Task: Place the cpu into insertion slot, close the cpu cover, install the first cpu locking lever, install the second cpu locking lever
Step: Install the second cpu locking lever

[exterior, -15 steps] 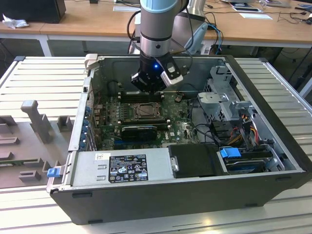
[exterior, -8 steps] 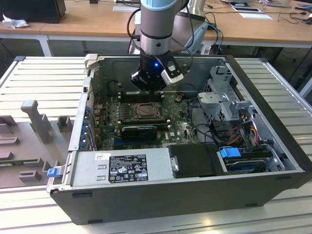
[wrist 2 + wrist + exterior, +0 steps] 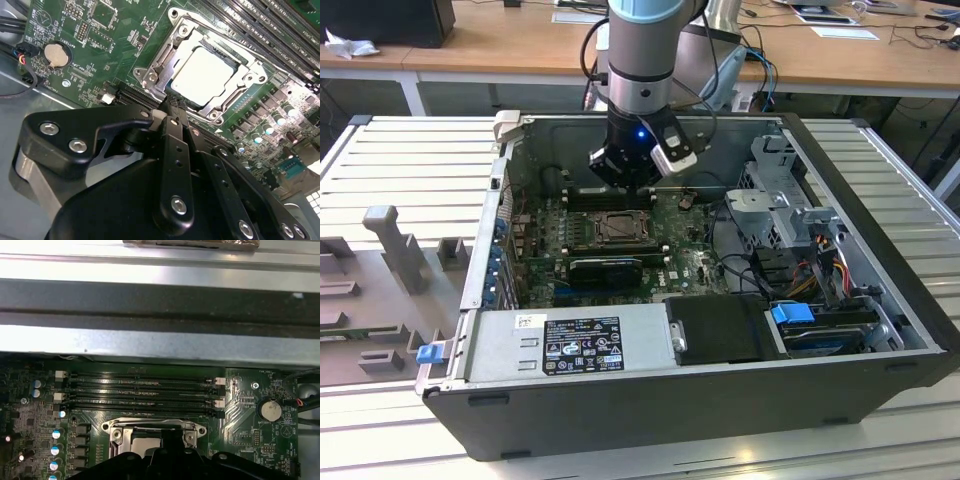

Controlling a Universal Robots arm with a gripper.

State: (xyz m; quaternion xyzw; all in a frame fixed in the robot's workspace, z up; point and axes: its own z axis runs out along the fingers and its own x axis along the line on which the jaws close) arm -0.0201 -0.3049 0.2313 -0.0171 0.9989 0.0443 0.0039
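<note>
The cpu, a pale silver square, lies in the insertion slot on the green board. The cpu cover, a metal frame with a square window, lies flat around the chip. My gripper hangs just over the socket's edge with its black fingers drawn together and nothing between them. In the exterior view the gripper is low inside the open computer case, at the far side of the socket. The first wrist view has the cpu under the cover, partly hidden by the gripper.
Long black memory slots run beside the socket, next to the case wall. A coin battery sits on the board. The power supply and a drive cage with cables crowd the case.
</note>
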